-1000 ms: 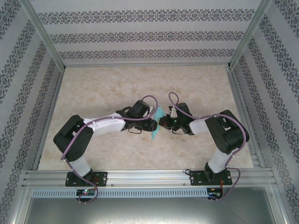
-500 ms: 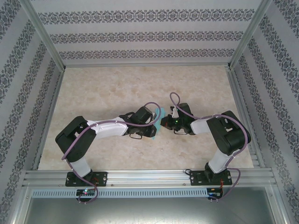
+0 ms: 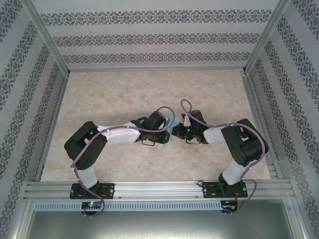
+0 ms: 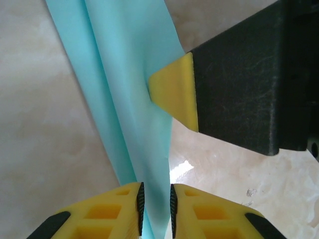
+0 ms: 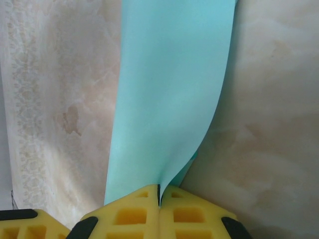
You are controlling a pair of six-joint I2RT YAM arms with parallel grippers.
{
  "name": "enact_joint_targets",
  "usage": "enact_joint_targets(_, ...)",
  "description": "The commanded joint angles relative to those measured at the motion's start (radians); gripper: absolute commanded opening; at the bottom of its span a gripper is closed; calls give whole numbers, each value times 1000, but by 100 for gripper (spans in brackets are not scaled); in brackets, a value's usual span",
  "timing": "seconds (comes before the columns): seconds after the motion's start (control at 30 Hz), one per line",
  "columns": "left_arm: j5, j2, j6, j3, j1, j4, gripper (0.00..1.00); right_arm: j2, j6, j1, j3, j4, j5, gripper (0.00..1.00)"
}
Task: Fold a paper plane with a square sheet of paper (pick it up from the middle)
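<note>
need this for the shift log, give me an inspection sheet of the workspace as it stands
surface: beige marbled table top, no damage seen
job's things: thin teal-blue sheet of paper, creased lengthwise, held between the two arms
clutter: nothing seen
grippers: right gripper shut on the paper; left gripper narrow, paper running between its fingers, grip unclear
cables: purple cables looped along both arms, no snag seen
surroundings: patterned wall panels; aluminium frame rail at the near edge

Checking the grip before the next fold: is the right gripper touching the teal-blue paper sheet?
Touching. In the right wrist view, the right gripper is pinched shut on the thin teal-blue paper sheet, with the paper's lower end clamped at the seam and no gap showing.
</note>
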Motion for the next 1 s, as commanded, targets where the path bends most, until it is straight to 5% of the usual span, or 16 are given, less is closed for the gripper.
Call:
enact_joint_targets(0.0, 6, 36, 26, 40, -14, -23, 24, 0, -36, -7, 12, -48, 29, 0)
enact_joint_targets(0.97, -63, 95, 69, 47, -12, -65, 21, 49, -33, 27, 68, -77, 46, 0)
